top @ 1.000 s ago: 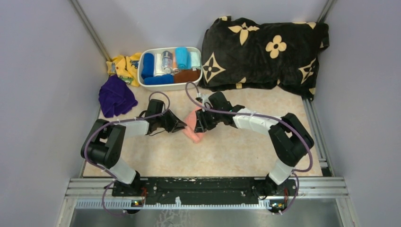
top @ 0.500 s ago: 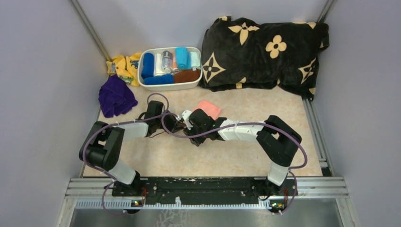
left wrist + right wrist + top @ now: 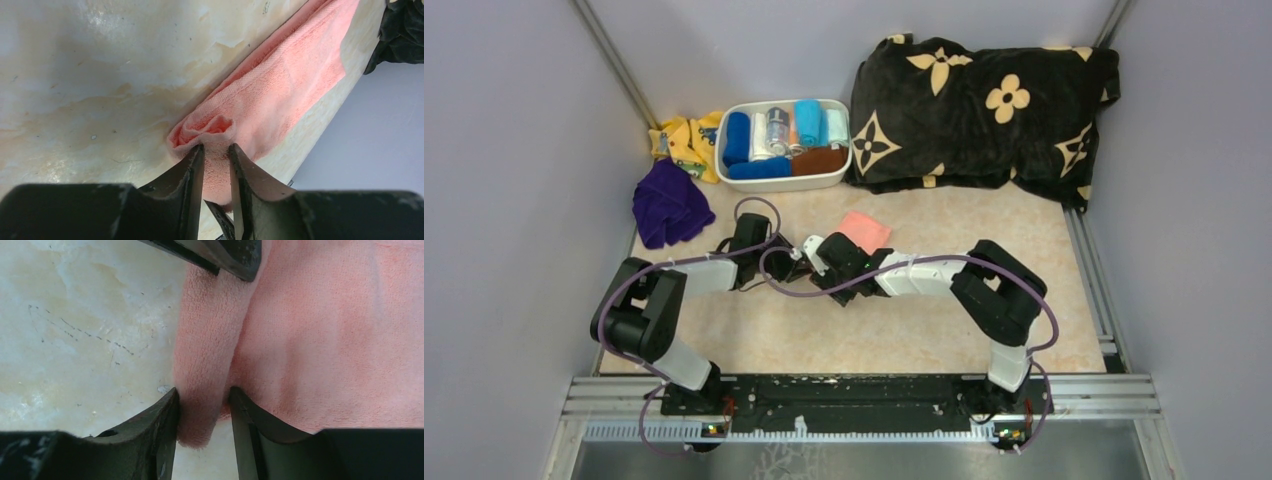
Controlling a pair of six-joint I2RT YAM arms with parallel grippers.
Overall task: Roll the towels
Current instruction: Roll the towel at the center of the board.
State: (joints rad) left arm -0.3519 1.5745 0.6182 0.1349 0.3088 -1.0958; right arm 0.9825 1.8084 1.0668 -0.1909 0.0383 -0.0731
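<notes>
Right arm (image 3: 924,275) folded further toward 9 o'clock than half a second ago. Salmon-pink towel (image 3: 865,230), bunched between the grippers a second ago, now lies flat except for its rolled near edge.

Top view. Pink towel near the centre of the table (image 3: 904,330), its 8 o'clock end hidden under the two wrists, which meet there. Purple towel (image 3: 667,205) crumpled at 10 o'clock by the left wall, close beside the left arm. White bin (image 3: 721,150) at 11 o'clock, oblong with rounded corners, holding rolled cloths in blue, pale blue and brown. Yellow patterned cloth (image 3: 682,140) just beside it at 9 o'clock. Black blanket (image 3: 984,100) at 1 o'clock, tan flower and four-point star motifs. Tabletop beige, marbled.

Left wrist view. Left gripper (image 3: 216,149) nearly closed, black fingers pinching the end of a small rolled lip of terry pile. Rest of the towel runs flat toward 1 o'clock.

Right wrist view. Right gripper (image 3: 202,392) narrowed onto a thick rounded fold at the towel's edge, the fold filling the gap. The other gripper's fingertip shows at 12 o'clock, on the same fold.
</notes>
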